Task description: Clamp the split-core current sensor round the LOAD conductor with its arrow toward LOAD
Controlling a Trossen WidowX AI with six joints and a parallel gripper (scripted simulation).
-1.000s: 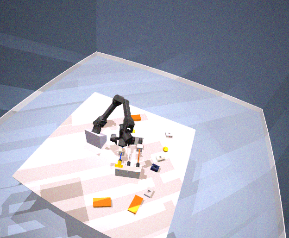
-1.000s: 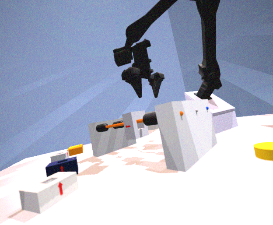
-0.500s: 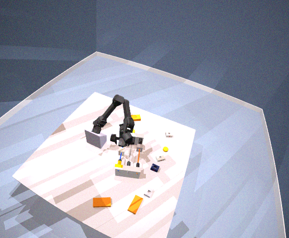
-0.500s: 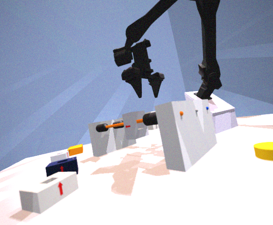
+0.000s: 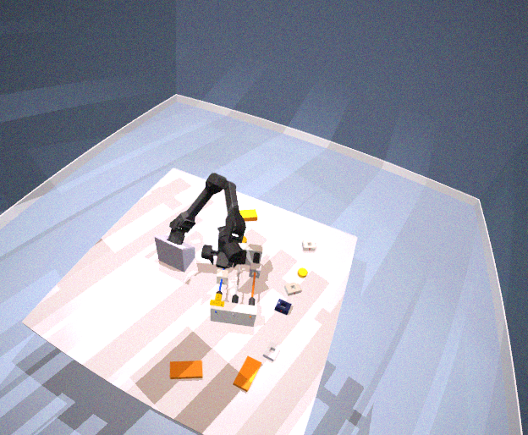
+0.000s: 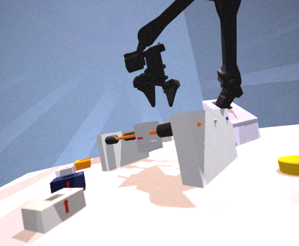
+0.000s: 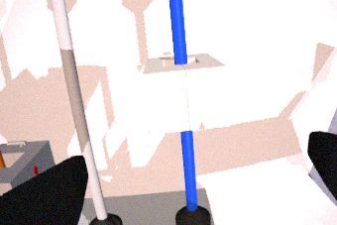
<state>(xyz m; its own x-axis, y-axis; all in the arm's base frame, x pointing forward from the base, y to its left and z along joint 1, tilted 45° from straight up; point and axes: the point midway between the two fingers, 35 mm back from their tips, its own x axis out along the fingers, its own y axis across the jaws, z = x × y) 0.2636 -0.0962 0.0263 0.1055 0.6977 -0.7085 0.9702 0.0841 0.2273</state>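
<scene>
my hand (image 6: 162, 106) (image 7: 199, 155) is wide open and holds nothing, above the blue wire (image 5: 220, 285) (image 7: 190, 169). the pale sensor (image 5: 222, 277) (image 7: 164, 97) sits around that wire. coming down crooked, i could knock it askew or catch the white wire (image 5: 237, 283) (image 7: 74, 90) beside it.
</scene>
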